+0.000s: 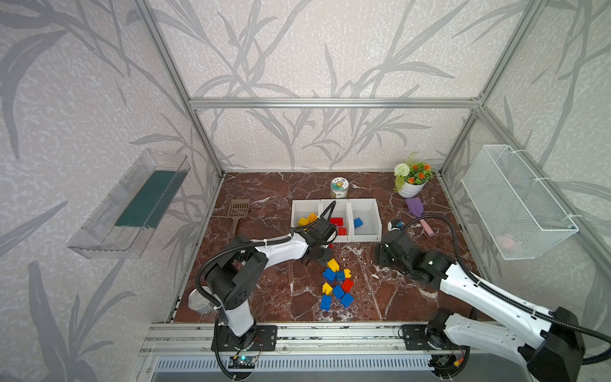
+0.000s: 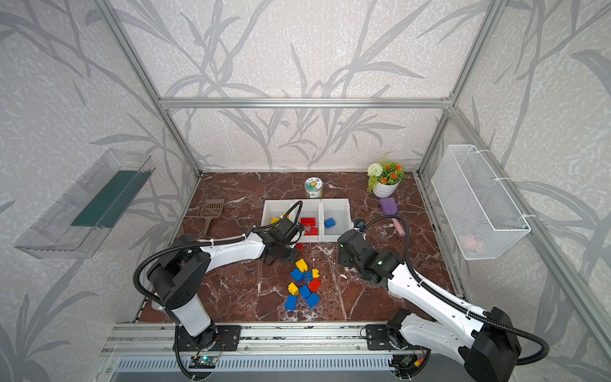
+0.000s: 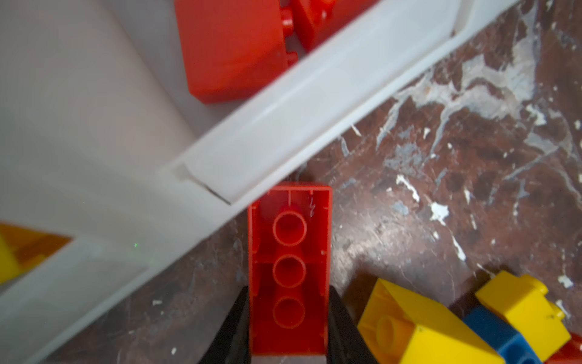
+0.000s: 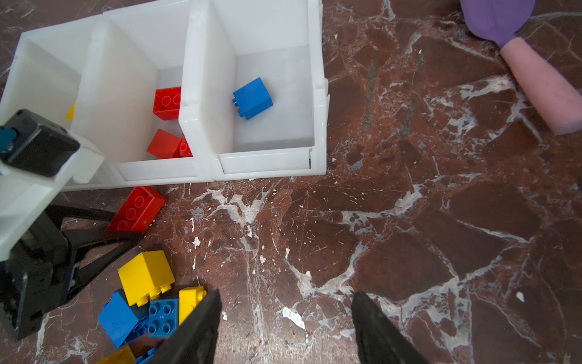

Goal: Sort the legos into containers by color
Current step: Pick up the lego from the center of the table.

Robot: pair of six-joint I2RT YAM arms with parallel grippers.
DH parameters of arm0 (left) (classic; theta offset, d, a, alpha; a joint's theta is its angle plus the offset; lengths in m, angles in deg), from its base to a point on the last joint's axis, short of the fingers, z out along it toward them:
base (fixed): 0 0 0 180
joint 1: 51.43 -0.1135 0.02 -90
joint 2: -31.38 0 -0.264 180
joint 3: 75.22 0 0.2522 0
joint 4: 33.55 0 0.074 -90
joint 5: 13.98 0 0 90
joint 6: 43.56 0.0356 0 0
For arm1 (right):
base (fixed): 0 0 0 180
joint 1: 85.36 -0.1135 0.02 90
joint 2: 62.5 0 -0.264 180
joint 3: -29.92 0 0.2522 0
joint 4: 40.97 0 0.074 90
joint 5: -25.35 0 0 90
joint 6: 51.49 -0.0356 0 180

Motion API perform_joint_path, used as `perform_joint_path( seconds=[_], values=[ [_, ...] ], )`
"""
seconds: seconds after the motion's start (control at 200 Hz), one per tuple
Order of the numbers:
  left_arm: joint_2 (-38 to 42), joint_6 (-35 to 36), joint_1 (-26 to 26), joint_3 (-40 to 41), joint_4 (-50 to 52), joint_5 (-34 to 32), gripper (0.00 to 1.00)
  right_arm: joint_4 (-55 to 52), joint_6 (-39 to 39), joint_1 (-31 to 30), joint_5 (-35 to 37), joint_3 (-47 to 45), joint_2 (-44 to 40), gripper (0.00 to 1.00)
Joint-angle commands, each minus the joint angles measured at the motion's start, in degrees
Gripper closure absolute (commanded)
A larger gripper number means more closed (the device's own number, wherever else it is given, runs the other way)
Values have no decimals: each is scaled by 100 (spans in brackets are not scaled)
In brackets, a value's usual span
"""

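Note:
Three joined white containers stand mid-table in both top views. The left one holds yellow legos, the middle one red legos, and the right one a single blue lego. My left gripper is shut on a long red lego, hollow underside toward the wrist camera. It is low, just in front of the middle container's front wall. Several loose red, yellow and blue legos lie in a pile nearer the front. My right gripper is open and empty over bare marble, right of the pile.
Behind the containers stand a round tin and a flower pot. A purple scoop with a pink handle lies at the right and a brown slotted scoop at the left. A metal cup sits by the left arm's base.

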State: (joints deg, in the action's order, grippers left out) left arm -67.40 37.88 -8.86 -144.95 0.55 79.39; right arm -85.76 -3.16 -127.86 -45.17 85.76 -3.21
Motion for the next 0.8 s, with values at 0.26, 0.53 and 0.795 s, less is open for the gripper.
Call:
perform_joint_path(
  seconds=[0.26,0.53,0.795],
  values=[
    [918,-164,63,138,637,167,70,-20,65,70,42,-10,-170,33],
    [515,-176,52,-979,77,-72,71,-230,172,215,2,-106,-592,33],
    [-1011,-48,-70,-2879,764,-947,71,-445,73,215,-77,-314,-1121,34]
  ],
)
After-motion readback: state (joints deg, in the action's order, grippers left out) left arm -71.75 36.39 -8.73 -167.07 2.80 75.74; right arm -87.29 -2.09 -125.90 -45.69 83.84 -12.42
